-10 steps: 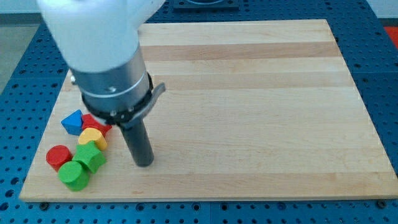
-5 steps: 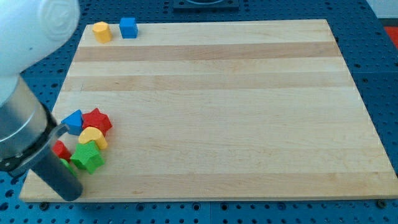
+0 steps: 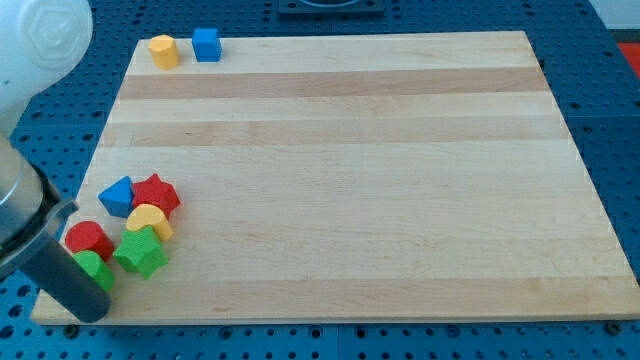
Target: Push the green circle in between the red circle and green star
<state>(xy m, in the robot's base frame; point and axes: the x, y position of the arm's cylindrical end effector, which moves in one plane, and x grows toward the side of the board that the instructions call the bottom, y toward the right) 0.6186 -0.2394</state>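
The green circle (image 3: 96, 268) sits at the board's lower left, partly hidden behind my rod. The red circle (image 3: 89, 239) is just above it, touching. The green star (image 3: 141, 252) lies right beside both, to the view's right. My tip (image 3: 88, 312) rests at the board's bottom left corner, just below and left of the green circle, close to or touching it.
A yellow block (image 3: 150, 219), a red star (image 3: 155, 194) and a blue block (image 3: 118, 196) cluster above the green star. A yellow block (image 3: 163, 50) and a blue cube (image 3: 206, 44) sit at the board's top left. The wooden board (image 3: 360, 170) lies on a blue pegboard.
My rod swept from right of the cluster to the board's bottom left corner. The red circle and green circle now show more from behind it.
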